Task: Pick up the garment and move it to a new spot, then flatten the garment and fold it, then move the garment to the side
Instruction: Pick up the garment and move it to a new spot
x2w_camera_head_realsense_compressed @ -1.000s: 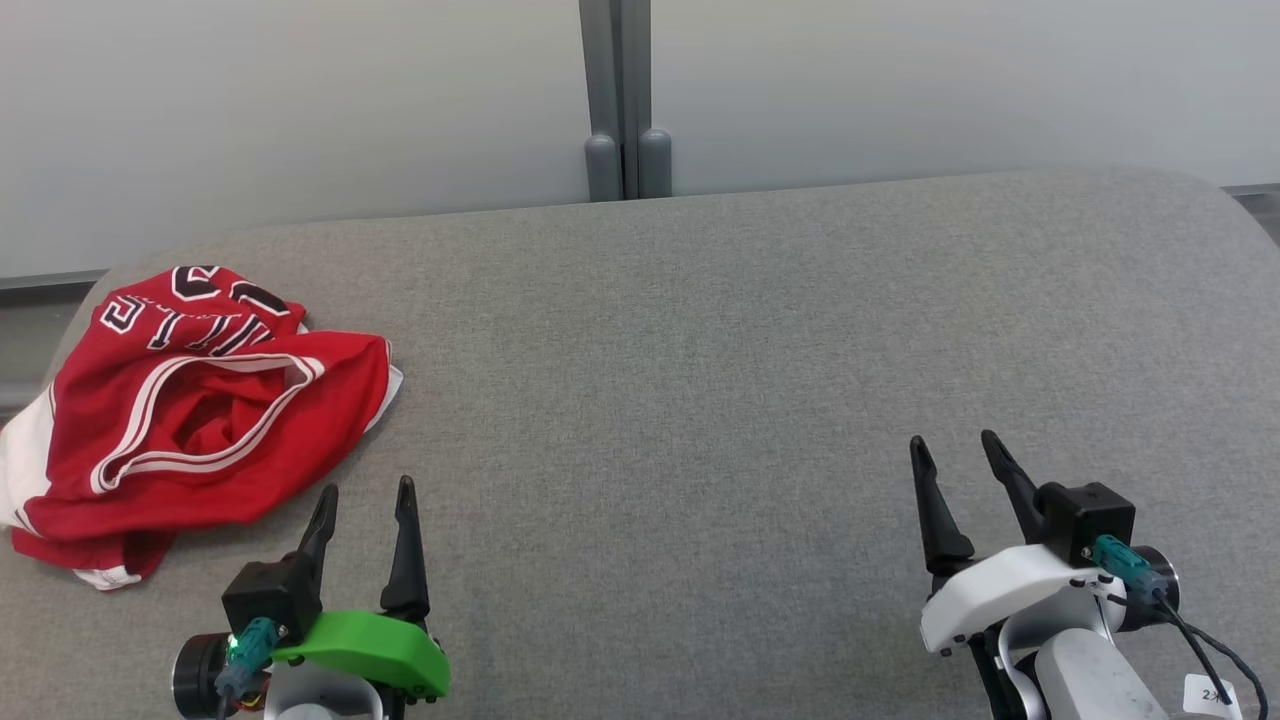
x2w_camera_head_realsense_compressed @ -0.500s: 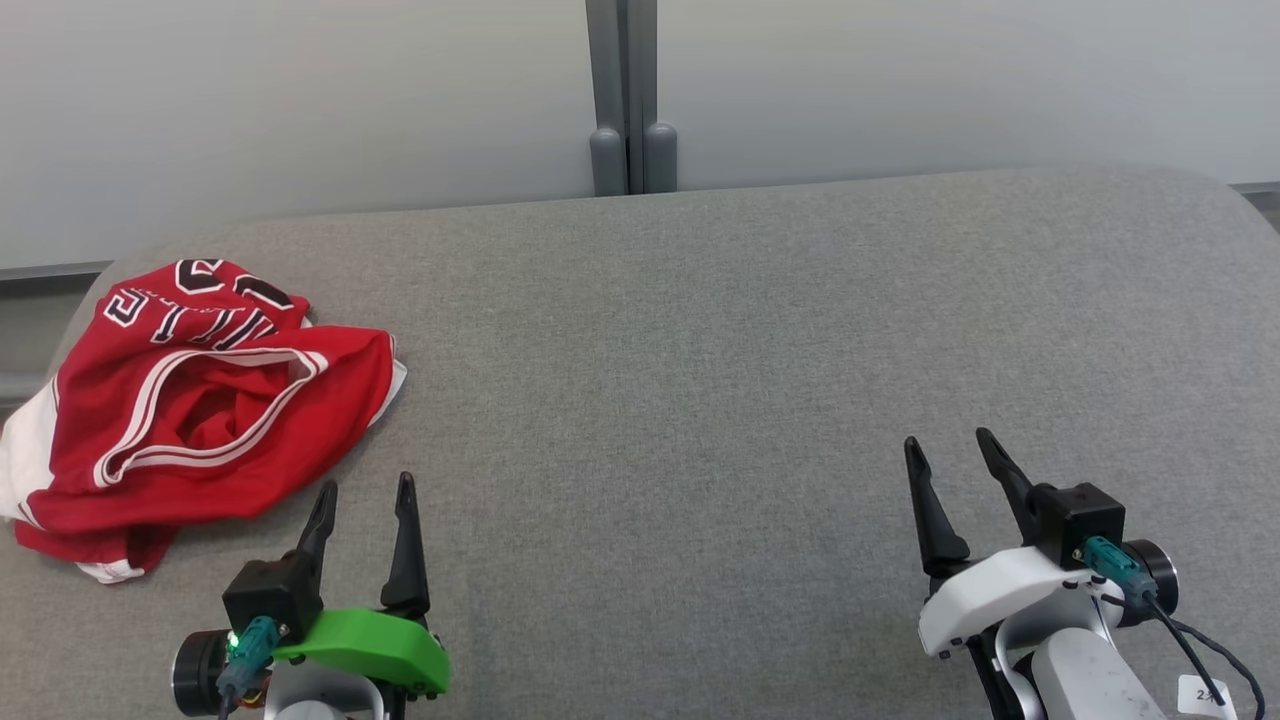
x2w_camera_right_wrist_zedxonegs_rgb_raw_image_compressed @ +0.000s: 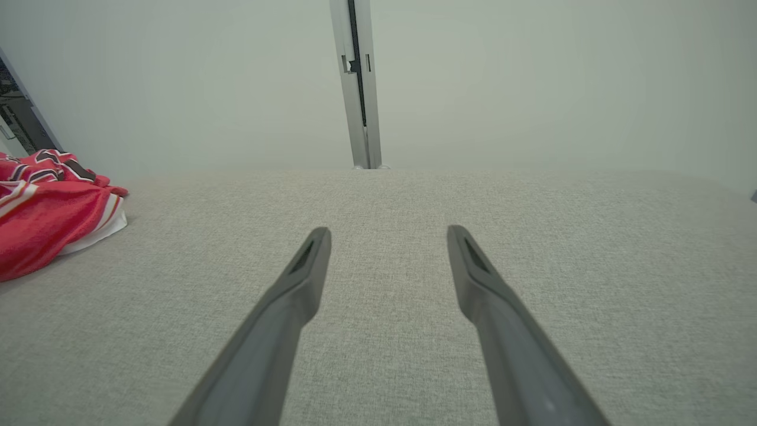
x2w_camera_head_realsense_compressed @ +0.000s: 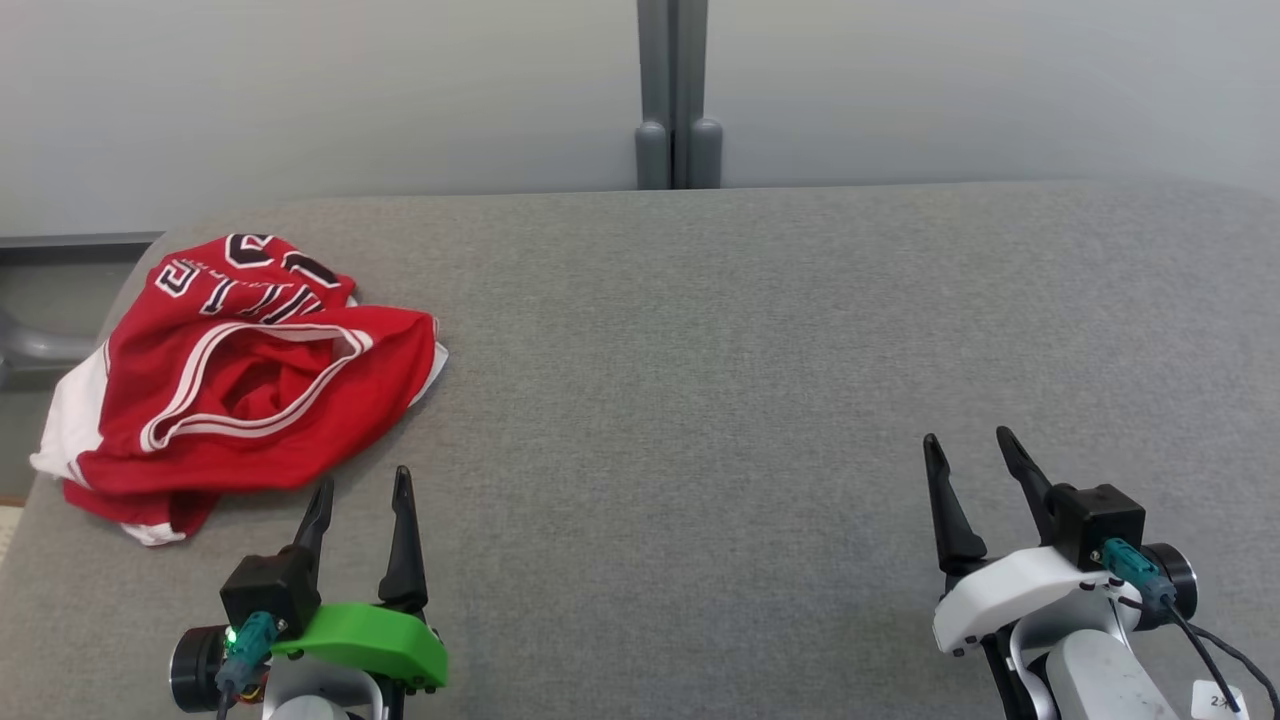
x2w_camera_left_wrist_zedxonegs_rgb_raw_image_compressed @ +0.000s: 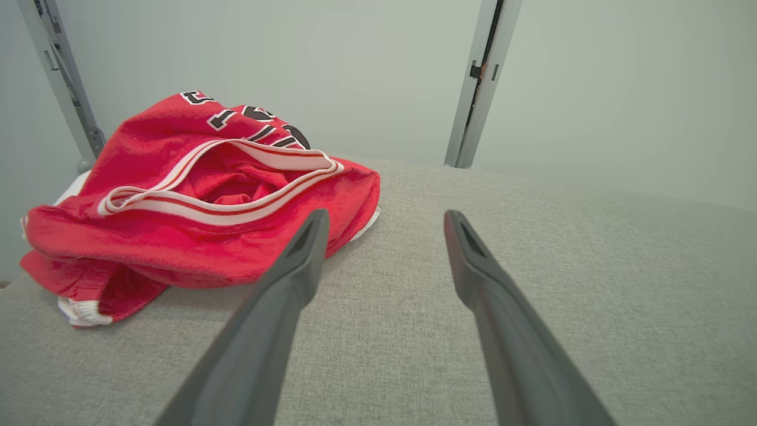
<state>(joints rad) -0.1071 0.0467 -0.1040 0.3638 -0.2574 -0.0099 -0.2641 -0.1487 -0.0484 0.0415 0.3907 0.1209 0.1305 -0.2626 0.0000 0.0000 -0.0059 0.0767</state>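
Observation:
A crumpled red garment [x2w_camera_head_realsense_compressed: 245,385] with white trim and black lettering lies bunched at the far left of the grey padded surface [x2w_camera_head_realsense_compressed: 700,350]. In the left wrist view the garment [x2w_camera_left_wrist_zedxonegs_rgb_raw_image_compressed: 195,195] sits just ahead and left of my fingers. My left gripper [x2w_camera_head_realsense_compressed: 362,482] hovers open just below the garment's near edge, holding nothing. Far off at the lower right, my right gripper [x2w_camera_head_realsense_compressed: 968,445] is open and empty over bare fabric. The right wrist view catches the garment [x2w_camera_right_wrist_zedxonegs_rgb_raw_image_compressed: 50,207] at its left edge.
A pale wall with a grey vertical post [x2w_camera_head_realsense_compressed: 672,95] stands behind the surface. The surface's left edge [x2w_camera_head_realsense_compressed: 30,530] drops off right beside the garment. Wide bare grey fabric stretches from the garment to the right gripper.
The whole head view has shifted to the right, so the camera has turned left. Both grippers stay open and the garment lies as before.

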